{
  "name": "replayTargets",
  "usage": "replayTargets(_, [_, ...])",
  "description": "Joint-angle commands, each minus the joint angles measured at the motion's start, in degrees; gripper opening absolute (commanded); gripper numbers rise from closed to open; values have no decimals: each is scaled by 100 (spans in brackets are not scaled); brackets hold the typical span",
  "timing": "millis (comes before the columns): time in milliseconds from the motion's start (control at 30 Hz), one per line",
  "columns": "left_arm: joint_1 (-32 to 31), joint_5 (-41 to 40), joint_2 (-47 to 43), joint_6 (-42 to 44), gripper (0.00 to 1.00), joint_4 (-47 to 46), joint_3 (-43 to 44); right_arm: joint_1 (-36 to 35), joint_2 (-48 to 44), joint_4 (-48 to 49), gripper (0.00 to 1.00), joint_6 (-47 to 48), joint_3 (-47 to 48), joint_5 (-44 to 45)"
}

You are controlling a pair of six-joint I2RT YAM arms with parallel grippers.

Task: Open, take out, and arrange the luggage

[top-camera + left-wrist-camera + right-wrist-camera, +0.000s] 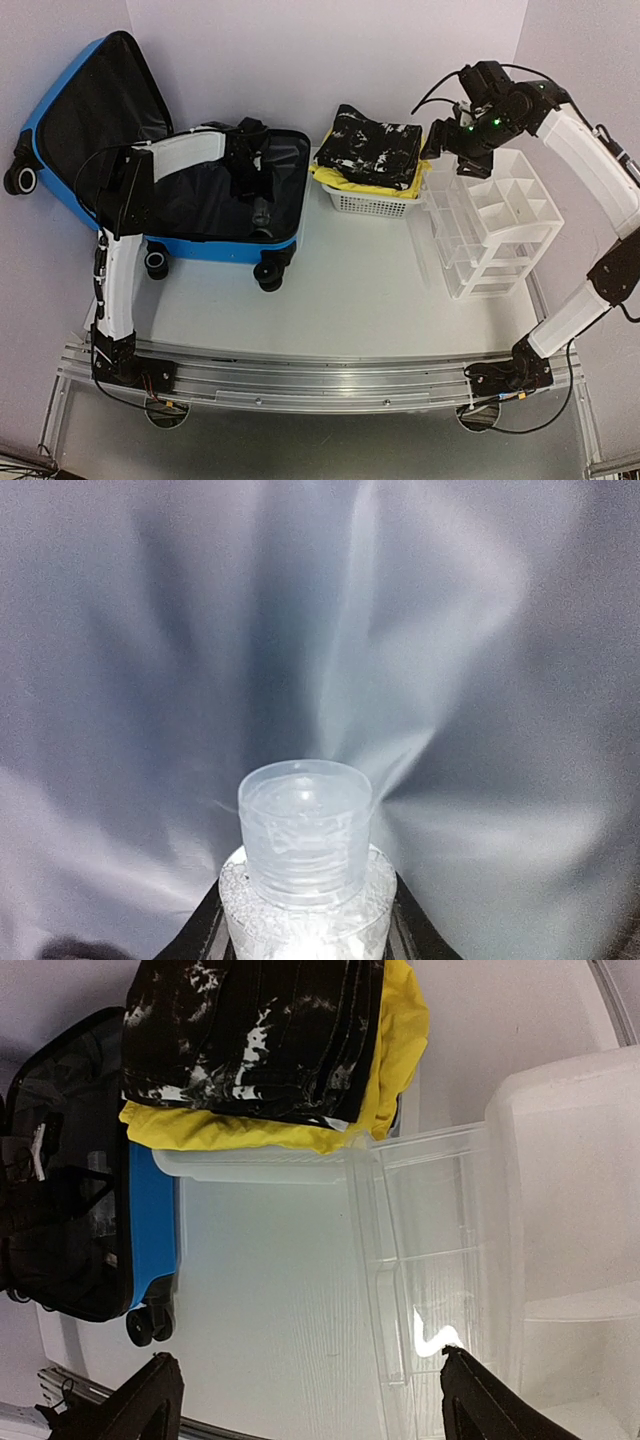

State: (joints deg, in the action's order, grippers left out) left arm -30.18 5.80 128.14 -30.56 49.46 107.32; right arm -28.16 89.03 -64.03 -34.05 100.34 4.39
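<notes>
Suitcase (215,248) lies open on the bench (350,290) with its lid thrown back. The left tool (307,925) is down inside its base, so opening is done and the taking-out looks under way. Left tool's fingers (200,932) sit against both flanks of a small bottle (300,938), pinching it high on the body. Bottle stands cap-up directly ahead of the tool, black lining (470,630) just behind it. What else lies in the dark base I cannot tell. Right tool (315,1405) hangs spread wide, nothing between its fingers, over a clear drawer unit (430,1220). A basket (372,204) sits just beyond it, the suitcase well off past that. Compartments that show look bare, so arranging seems mostly left to do. Suitcase shell is hard, glossy blue, with rounded corners and black wheels. Lining is thin slack fabric, creased in radiating folds, faint sheen. Bottle is round clear plastic and looks empty. Its cap (305,830) is a translucent cylinder, thread ridges showing through. Drawer unit is rigid see-through plastic with boxy partitions. Basket is white and slatted, carrying a mottled black-and-white cloth (375,145) folded flat over a yellow cloth (338,180), both soft.
</notes>
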Motion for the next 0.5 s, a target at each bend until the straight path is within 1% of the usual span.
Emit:
replayTargets(0, [327, 465, -1088, 428, 0, -137, 843, -15, -49, 359, 83, 125, 543, -315])
replayTargets(100, [438, 939, -1514, 736, 0, -477, 996, -49, -69, 886, 83, 201, 652, -636])
replayTargets(200, [460, 1428, -1962, 1063, 0, -909, 994, -236, -41, 1551, 83, 377, 777, -904])
replayTargets(333, [460, 2147, -2659, 1161, 0, -1816, 580, -869, 223, 2727, 86, 810, 1016, -1144])
replayTargets(467, [451, 2982, -3036, 1088, 0, -2498, 305, -1348, 747, 4131, 87, 940, 1136, -1868])
